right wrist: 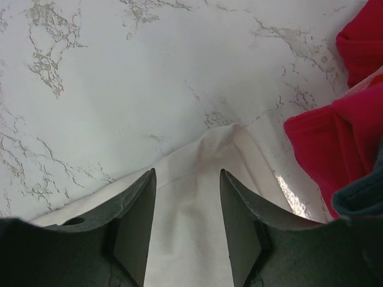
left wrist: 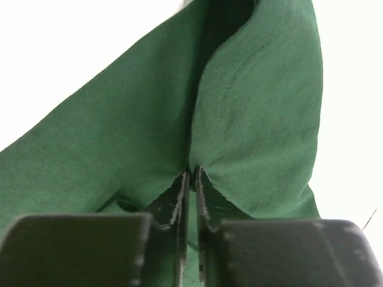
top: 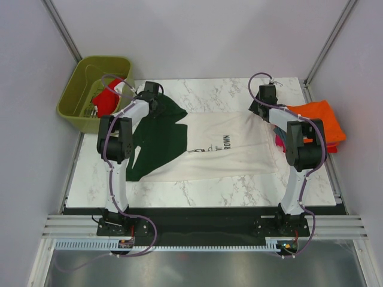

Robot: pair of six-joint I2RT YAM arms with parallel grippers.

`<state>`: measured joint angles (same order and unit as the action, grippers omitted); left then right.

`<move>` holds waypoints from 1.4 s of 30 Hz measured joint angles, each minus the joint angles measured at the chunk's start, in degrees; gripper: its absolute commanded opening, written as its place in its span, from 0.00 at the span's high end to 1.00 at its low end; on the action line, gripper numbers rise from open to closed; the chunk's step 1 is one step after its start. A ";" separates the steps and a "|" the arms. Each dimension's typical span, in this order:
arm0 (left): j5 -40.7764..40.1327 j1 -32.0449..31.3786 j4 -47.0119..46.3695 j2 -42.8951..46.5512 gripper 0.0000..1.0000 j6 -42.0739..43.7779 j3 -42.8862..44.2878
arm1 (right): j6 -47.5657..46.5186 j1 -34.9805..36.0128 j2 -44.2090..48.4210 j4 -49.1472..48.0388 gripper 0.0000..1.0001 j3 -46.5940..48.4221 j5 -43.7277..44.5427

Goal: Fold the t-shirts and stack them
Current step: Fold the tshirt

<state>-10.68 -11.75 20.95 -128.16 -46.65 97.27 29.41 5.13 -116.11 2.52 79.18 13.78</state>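
Note:
A cream t-shirt (top: 221, 146) with dark green sleeves (top: 164, 128) and black print lies spread flat on the marble table (top: 239, 188). My left gripper (top: 154, 98) is at the back left, shut on a raised fold of the green sleeve (left wrist: 251, 107); in the left wrist view the left gripper (left wrist: 192, 170) has its jaws almost touching with cloth between them. My right gripper (top: 258, 106) is at the shirt's back right corner. The right gripper (right wrist: 187, 173) stands open, with the cream corner (right wrist: 230, 140) lying between its fingers.
A folded orange t-shirt (top: 320, 119) sits at the table's right edge, with red cloth (right wrist: 335, 137) and a bit of grey-blue cloth (right wrist: 365, 191) beside the right gripper. The olive-green bin (top: 78, 89) at the back left holds a red shirt (top: 108, 98).

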 measured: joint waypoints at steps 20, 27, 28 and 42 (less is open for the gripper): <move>-11.63 -4.85 0.15 -0.02 0.98 2.69 1.05 | 0.42 -2.32 -0.26 0.59 0.41 0.59 0.81; -13.86 -5.95 0.11 3.15 0.98 3.37 1.01 | 0.37 -2.49 -3.85 1.95 0.43 5.81 1.51; -14.21 -6.03 -0.04 3.72 0.98 3.52 1.01 | 0.35 -2.47 -4.68 2.21 0.44 6.62 1.44; -17.75 -7.76 -0.04 6.73 0.98 5.95 0.79 | 0.26 -2.40 -8.28 4.61 1.00 8.33 1.31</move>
<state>-28.42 -19.51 20.91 -121.43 -40.71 98.06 29.67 2.72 -124.40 7.14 87.50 15.09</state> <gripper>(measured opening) 0.033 0.064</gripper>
